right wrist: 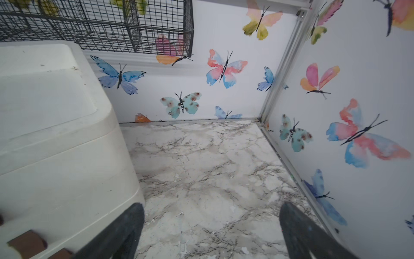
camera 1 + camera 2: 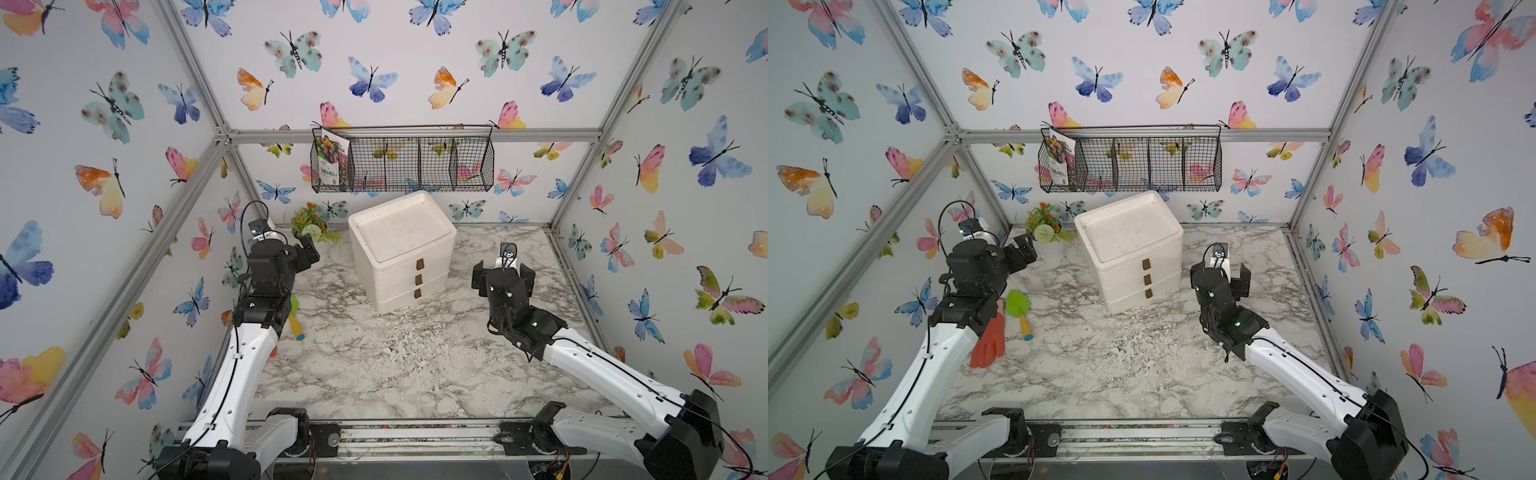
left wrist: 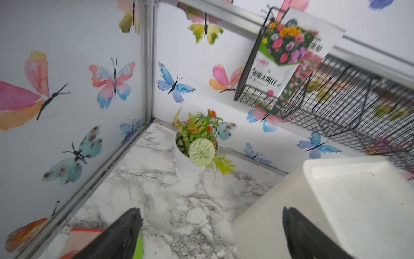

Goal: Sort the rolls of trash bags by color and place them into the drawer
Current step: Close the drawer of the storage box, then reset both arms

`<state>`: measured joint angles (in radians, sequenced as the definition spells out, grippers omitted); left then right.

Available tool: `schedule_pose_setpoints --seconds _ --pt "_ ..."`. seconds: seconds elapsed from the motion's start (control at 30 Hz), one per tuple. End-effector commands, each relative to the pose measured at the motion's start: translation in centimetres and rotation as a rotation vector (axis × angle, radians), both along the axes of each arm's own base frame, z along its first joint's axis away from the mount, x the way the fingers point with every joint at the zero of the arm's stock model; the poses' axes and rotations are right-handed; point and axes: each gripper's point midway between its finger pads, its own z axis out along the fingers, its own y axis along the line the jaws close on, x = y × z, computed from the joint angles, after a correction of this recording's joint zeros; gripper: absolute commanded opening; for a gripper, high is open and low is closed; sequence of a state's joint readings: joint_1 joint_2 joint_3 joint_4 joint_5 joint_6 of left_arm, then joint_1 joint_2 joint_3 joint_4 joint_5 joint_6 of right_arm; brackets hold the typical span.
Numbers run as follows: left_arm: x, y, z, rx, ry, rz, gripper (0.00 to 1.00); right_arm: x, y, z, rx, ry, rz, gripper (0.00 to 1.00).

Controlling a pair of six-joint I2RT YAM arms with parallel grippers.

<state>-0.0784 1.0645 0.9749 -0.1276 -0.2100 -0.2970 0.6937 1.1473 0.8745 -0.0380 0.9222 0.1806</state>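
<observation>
Center frame in both top views: white three-drawer unit (image 2: 401, 249) (image 2: 1129, 245) on the marble table (image 2: 374, 365), turned a bit askew. All three drawers are shut, with brown tab handles (image 2: 419, 278) stacked down the front. Rolls of trash bags show in no view, so can't tell where they are.

Left gripper (image 2: 1022, 250) is mid-left of frame, off the table, just beside the potted plant (image 2: 1044, 226). Its jaws are spread wide with nothing between them. The left wrist view confirms this: left gripper (image 3: 210, 212) at the bottom edge with only marble in the gap, the plant (image 3: 197, 143) at center and the unit's top corner at lower right.

Right gripper (image 2: 503, 274) (image 2: 1221, 276) is mid-right, to the right of the drawer unit and apart from it, jaws wide and empty. In the right wrist view the right gripper (image 1: 211, 207) is at the bottom, with bare marble between the fingers and the unit's side wall filling the left.

Lower left in a top view: orange glove (image 2: 990, 343) and green trowel (image 2: 1018, 305) lie beside the left arm. Upper center: wire basket (image 2: 415, 164) on the back wall, with a seed packet (image 2: 330, 160) in its left compartment.
</observation>
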Motion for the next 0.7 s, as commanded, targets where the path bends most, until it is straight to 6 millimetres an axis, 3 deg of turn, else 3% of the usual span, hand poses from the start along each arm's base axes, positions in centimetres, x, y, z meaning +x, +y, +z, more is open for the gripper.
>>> schedule_pose_setpoints --seconds 0.0,0.13,0.43,0.67 --pt "-0.4 1.7 -1.5 0.098 -0.013 0.069 0.99 -0.2 -2.6 -0.9 -0.13 0.014 -0.131 0.98" --pt "-0.2 1.2 -4.8 0.165 0.021 0.014 0.98 -0.3 -3.7 -2.6 -0.173 0.012 -0.157 0.99" --pt "0.5 -0.6 -10.1 0.245 -0.013 -0.111 0.98 2.0 -8.3 -7.2 0.007 0.018 -0.047 0.99" --pt "2.0 -1.2 -11.9 0.25 -0.049 -0.157 0.98 3.6 -8.0 -11.9 0.042 0.008 0.114 0.99"
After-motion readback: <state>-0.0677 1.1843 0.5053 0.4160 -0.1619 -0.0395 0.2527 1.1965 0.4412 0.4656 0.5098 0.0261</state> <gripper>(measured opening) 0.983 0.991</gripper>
